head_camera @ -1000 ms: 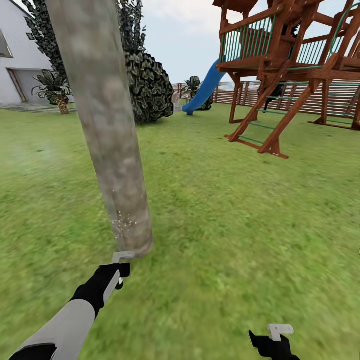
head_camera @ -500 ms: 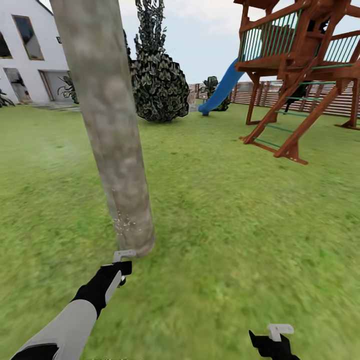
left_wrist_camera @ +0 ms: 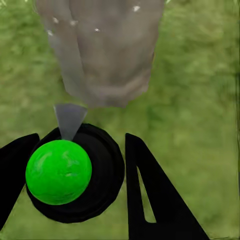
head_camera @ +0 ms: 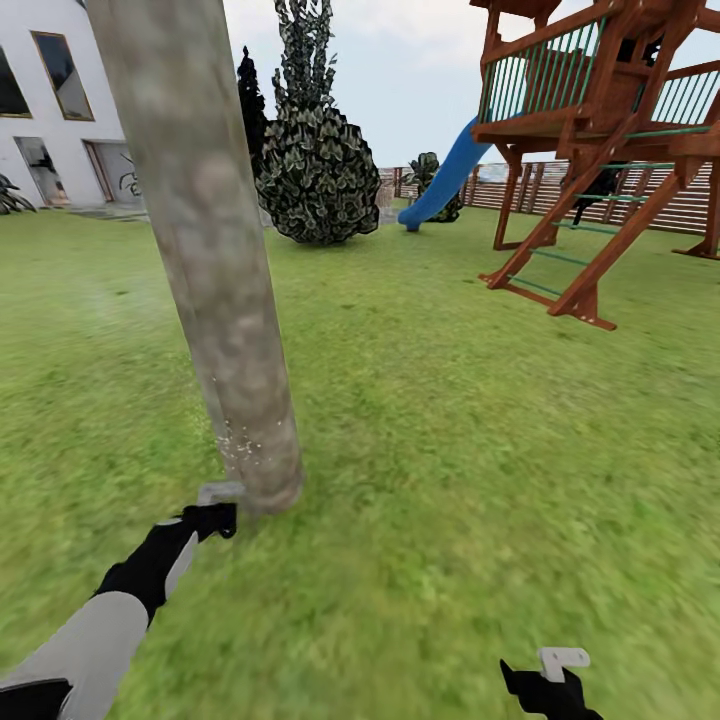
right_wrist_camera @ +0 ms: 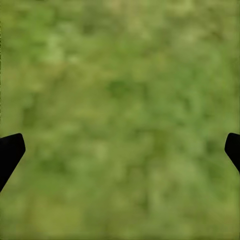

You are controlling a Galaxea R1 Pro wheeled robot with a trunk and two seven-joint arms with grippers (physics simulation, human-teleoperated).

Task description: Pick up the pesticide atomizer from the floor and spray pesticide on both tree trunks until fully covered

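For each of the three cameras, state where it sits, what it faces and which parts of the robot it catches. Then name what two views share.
Head view: on the robot's head, facing forward and down over the lawn at the tree trunk; catches the left gripper and right gripper.
Left wrist view: near the left gripper, facing the trunk's base; catches black fingers around the pesticide atomizer.
Right wrist view: near the right gripper, facing bare grass; catches finger tips spread wide.
Shared: head and left wrist views both show the trunk.

Mottled grey-brown trunk [head_camera: 215, 300] (white-flecked), green grass [head_camera: 450, 420].
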